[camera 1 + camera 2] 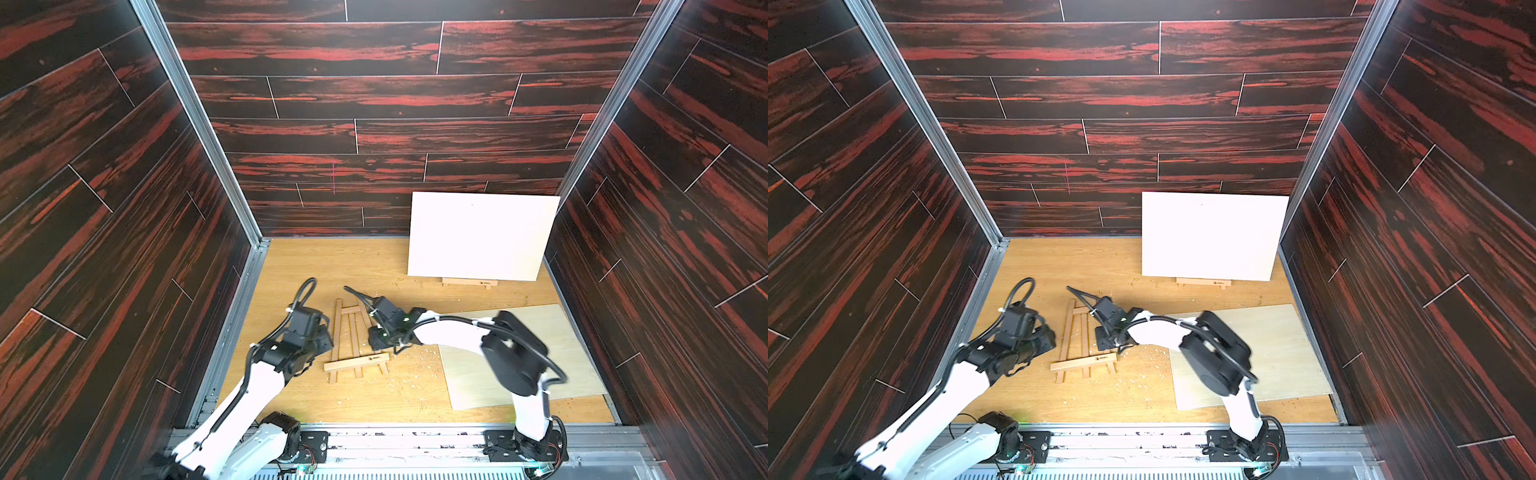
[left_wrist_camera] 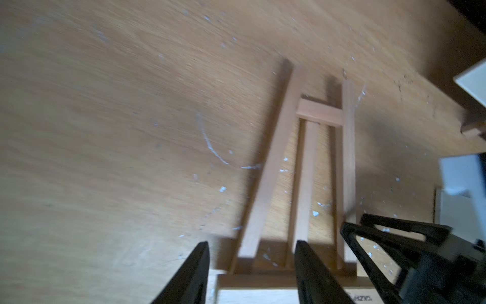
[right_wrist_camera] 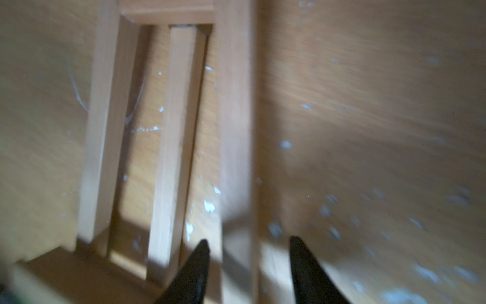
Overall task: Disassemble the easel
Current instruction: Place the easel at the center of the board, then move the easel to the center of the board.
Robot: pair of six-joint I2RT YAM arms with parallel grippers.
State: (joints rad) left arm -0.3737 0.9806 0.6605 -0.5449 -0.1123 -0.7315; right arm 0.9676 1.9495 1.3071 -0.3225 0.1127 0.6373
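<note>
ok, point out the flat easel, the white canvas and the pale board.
flat easel [image 1: 357, 361], in a top view, on its ledge bar.
white canvas [image 1: 482, 237], in a top view, centre of its face.
pale board [image 1: 577, 345], in a top view, a bare patch of its surface.

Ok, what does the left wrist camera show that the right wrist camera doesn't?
Only left wrist: the left pincer, the easel's printed ledge, and a white canvas corner. Only right wrist: an easel rail running between the open fingers of the right pincer. Both: the crossbar, the middle strut and the flecked table.
</note>
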